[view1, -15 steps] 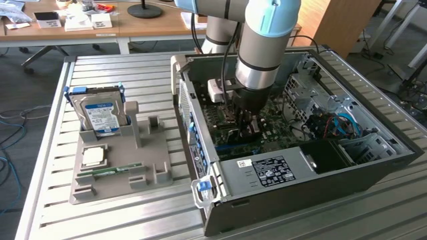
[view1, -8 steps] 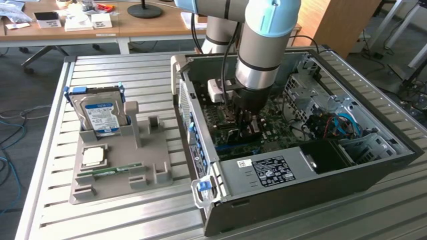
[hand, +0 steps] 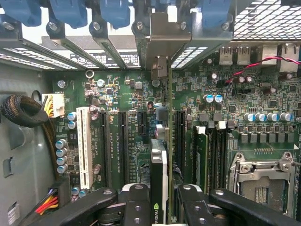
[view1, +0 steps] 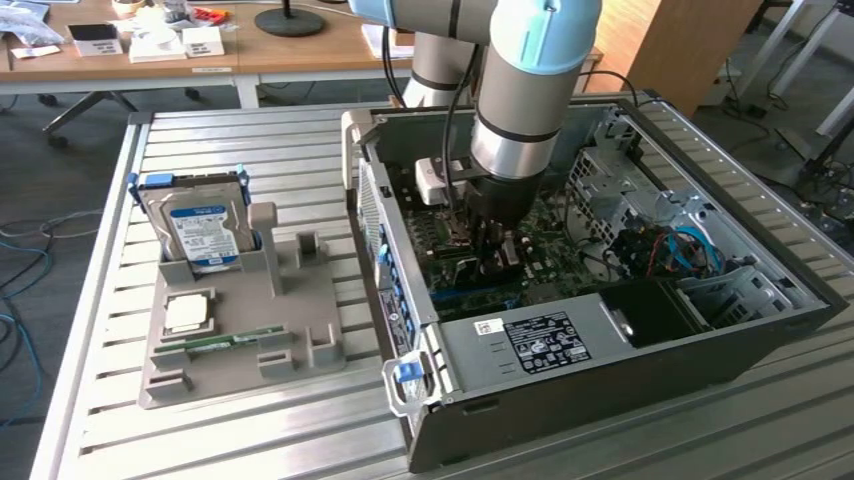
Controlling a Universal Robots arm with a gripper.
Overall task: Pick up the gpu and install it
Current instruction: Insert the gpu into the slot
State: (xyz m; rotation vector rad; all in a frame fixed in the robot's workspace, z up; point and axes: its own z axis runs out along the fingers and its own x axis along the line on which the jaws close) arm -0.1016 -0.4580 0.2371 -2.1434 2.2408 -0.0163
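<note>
Inside one open case [view1: 747, 330], one gripper [hand: 163, 200] grips one gpu [hand: 159, 174] edge-on over the motherboard [hand: 244, 99]. Outside, one hard drive [view1: 203, 232] stands in one tray [view1: 240, 350].

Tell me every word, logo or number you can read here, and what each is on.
Only one word can be read for certain.
gpu: a green logo mark on its edge, with the word NVIDIA.
Black label on the silver box in the computer case: print too small.
hard drive: blue-white label, blurred.
motherboard: white markings too small.
</note>
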